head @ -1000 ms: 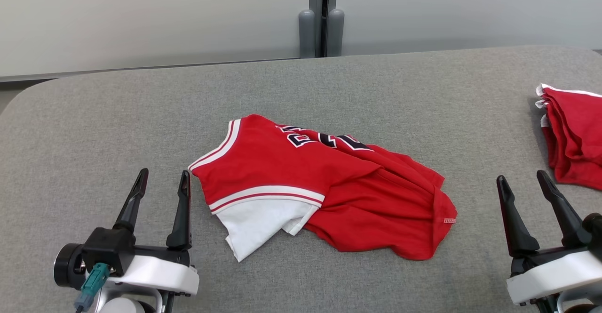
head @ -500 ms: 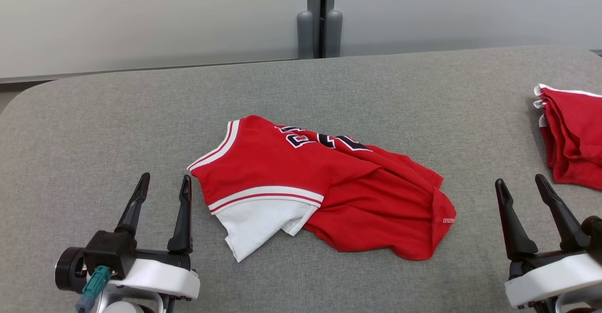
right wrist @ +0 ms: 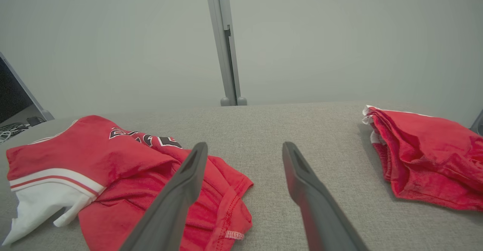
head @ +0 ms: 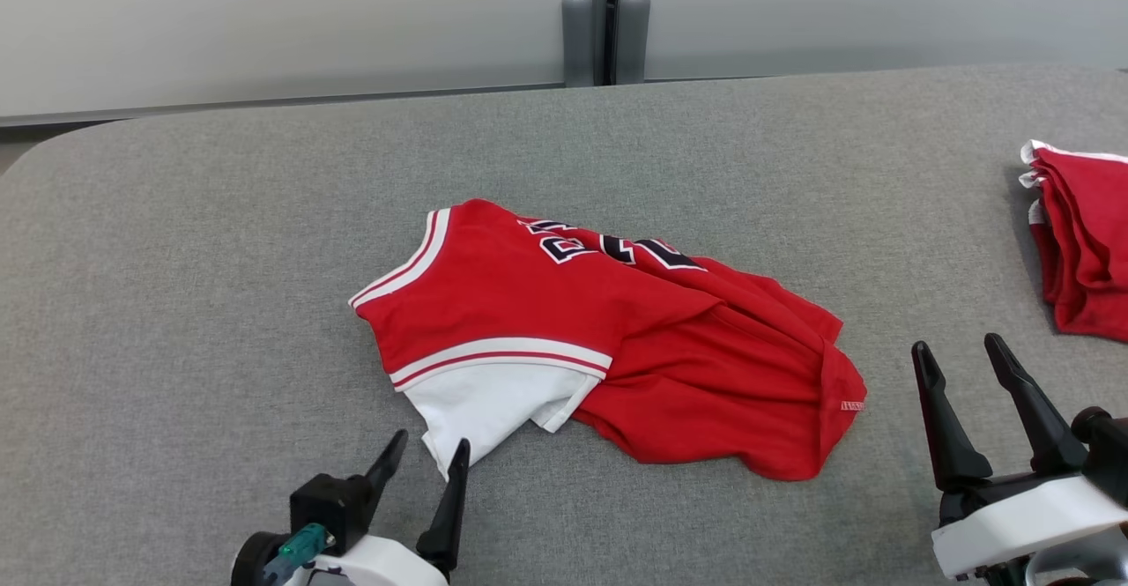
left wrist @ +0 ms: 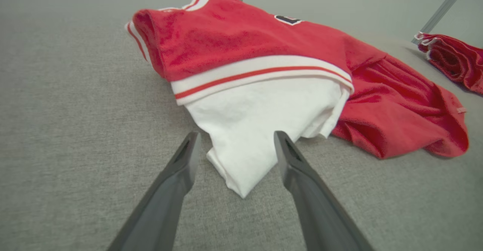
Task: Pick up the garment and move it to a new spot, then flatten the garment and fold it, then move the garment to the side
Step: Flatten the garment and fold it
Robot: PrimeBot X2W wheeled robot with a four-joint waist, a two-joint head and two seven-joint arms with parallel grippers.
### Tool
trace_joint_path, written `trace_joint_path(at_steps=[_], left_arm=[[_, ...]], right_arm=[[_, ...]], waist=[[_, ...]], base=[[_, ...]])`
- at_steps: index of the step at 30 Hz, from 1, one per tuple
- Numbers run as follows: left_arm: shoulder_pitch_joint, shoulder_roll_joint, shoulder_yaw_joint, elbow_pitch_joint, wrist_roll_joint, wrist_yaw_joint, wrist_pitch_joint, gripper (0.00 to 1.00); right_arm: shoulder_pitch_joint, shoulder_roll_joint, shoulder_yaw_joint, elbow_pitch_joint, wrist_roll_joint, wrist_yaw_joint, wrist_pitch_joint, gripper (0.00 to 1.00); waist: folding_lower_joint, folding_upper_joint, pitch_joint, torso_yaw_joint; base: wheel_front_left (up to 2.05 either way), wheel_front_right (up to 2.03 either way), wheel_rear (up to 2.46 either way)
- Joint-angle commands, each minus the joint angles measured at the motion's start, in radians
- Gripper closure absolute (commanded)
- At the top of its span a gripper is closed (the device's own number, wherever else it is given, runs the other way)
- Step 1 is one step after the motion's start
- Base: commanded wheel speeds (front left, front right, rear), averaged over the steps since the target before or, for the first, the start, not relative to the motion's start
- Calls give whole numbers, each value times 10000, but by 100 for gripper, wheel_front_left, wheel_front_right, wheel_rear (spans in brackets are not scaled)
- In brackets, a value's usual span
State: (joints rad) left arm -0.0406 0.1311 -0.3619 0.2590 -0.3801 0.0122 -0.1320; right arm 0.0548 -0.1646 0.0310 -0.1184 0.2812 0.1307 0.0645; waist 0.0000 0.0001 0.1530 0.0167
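Left wrist view: left tool [left wrist: 237, 134] spread wide, flanking garment [left wrist: 245, 36] corner; head view: right tool [head: 958, 345] wide near hem.

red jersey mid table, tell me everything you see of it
The red jersey lies crumpled near the middle of the grey table. It looks like soft knit cloth: red body, white-and-red striped trim, dark lettering partly hidden in a fold, and a white panel poking out toward the robot. The open left hand flanks that white corner, not gripping it.
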Motion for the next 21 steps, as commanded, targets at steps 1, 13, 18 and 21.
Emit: trace_joint_path(at_steps=[1,13,18,21], left_arm=[[-46,-26,-77,237,-65,-110,53,0],[-853,-212,-314,1731,-128,-406,-310,100],[-1115,-163,-324,1840,-88,-446,-459,100],[-1260,-174,-326,1856,-91,-440,-521,100]], right_arm=[[-125,-28,0,3,59,1,-47,0],[-140,-88,-209,403,181,1,-69,0],[-63,-204,20,1123,147,1,67,0],[-255,-230,422,1702,212,1,24,0]], waist=[[0,-1,112,-17],[0,-1,472,-69],[0,-1,653,-8],[0,-1,791,92]], base=[[0,0,0],[0,0,0],[0,0,0],[0,0,0]])
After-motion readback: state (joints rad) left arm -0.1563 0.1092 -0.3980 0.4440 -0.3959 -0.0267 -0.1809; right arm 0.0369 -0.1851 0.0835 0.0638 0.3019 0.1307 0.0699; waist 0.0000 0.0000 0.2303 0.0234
